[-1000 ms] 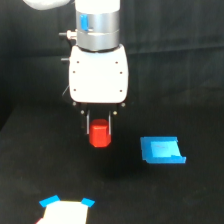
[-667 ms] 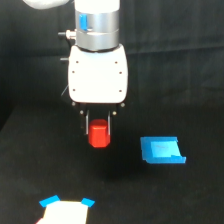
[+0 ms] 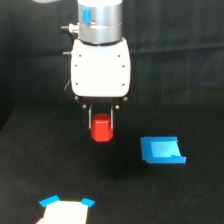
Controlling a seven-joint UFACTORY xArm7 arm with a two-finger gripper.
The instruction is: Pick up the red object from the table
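The red object (image 3: 101, 128) is a small red-orange stubby block. It hangs between the two dark fingers of my gripper (image 3: 101, 125), below the white gripper body. The gripper is shut on it and holds it above the black table (image 3: 60, 170). A faint shadow lies on the table under it. The upper part of the block is partly hidden between the fingers.
A flat blue rectangular piece (image 3: 161, 150) lies on the table at the exterior view's right of the gripper. A white piece with blue corners (image 3: 66, 209) lies at the bottom edge, left of centre. The backdrop is black cloth.
The gripper has risen with the red object in it; the block now hangs higher above the table. The blue piece and the white piece have not moved.
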